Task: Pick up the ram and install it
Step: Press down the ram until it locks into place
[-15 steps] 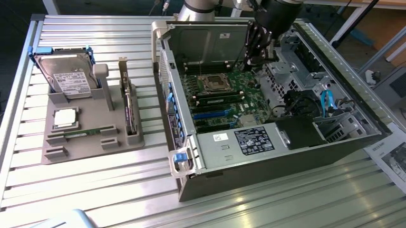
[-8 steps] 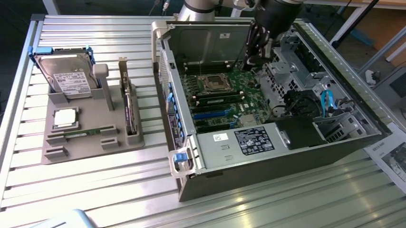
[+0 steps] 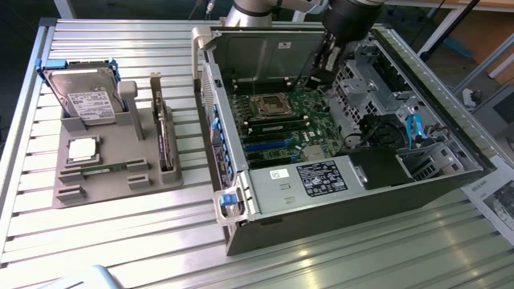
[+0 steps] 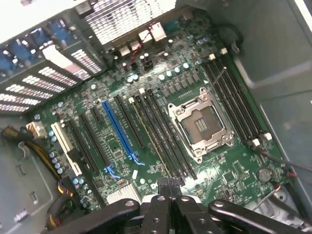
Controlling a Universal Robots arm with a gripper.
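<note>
Gripper (image 4: 168,187): fingers (image 4: 158,214) drawn together, nothing between them; poised above the motherboard (image 4: 146,122) inside the open computer case (image 3: 337,198), close to the empty processor socket (image 4: 202,124). In the exterior view, black wrist lowered into the case's far end, gripper (image 3: 319,77) over the board's upper edge.

Ram (image 3: 103,171): long green stick lying flat in a slot at the front of the grey parts holder (image 3: 120,186), well apart from the case, on the exterior view's left. Not held, not touched.

Parts holder contents: hard drive (image 3: 86,99) propped at the back in a blue-edged bracket; square silver processor chip (image 3: 83,149) lying flat just behind the ram; dark expansion card (image 3: 165,141) standing upright along the holder's right edge.

Motherboard detail, wrist view: black memory slots (image 4: 161,136) running beside the socket, blue expansion slot (image 4: 119,131) further along, all unoccupied.

Support: ribbed metal table (image 3: 120,241) under holder and case.
</note>
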